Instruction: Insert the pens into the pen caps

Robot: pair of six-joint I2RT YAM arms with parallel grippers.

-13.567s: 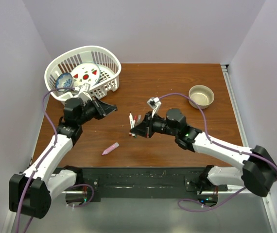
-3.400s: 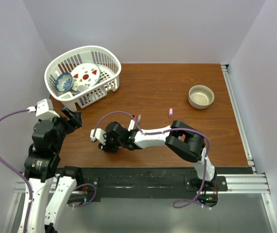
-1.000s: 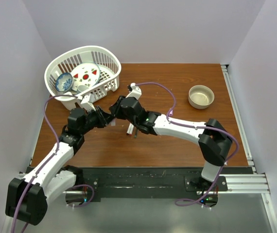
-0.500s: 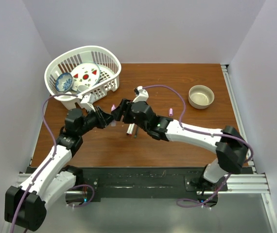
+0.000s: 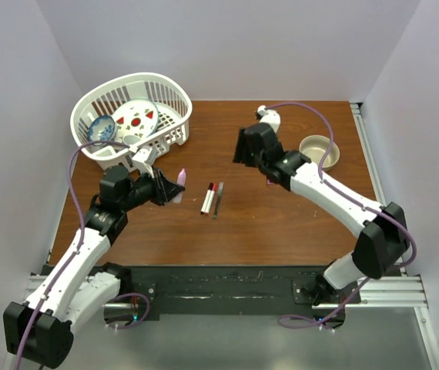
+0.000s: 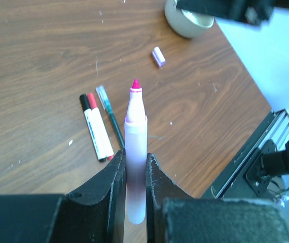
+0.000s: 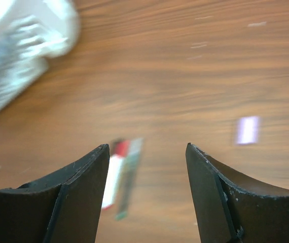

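Left gripper (image 6: 135, 159) sits near the left-front of the wooden table (image 5: 281, 223), its fingers pinching the pink marker (image 6: 135, 126) around the lower barrel. The marker is uncapped and its pink nib points away from the wrist, clear of the tabletop. Just beyond it, at mid-table, the white marker with a red end (image 5: 207, 200) lies flat, with a black-ended white marker and the slim dark pen (image 5: 219, 199) just beside it and roughly parallel. No print on any barrel is legible. Further right, a small lilac pen cap (image 6: 158, 56) lies alone on the wood, well apart from all four pens. Right gripper (image 7: 147, 148) hangs above the far middle of the table, fingers spread wide with nothing between them. Its wrist view is blurred, but it shows the three lying pens and the lilac cap below. At far right stands a small round metal bowl (image 5: 333, 158). At far left is a white slatted dish basket (image 5: 165, 81) holding a blue-patterned bowl (image 5: 100, 129) and a white plate with red marks (image 5: 136, 116).
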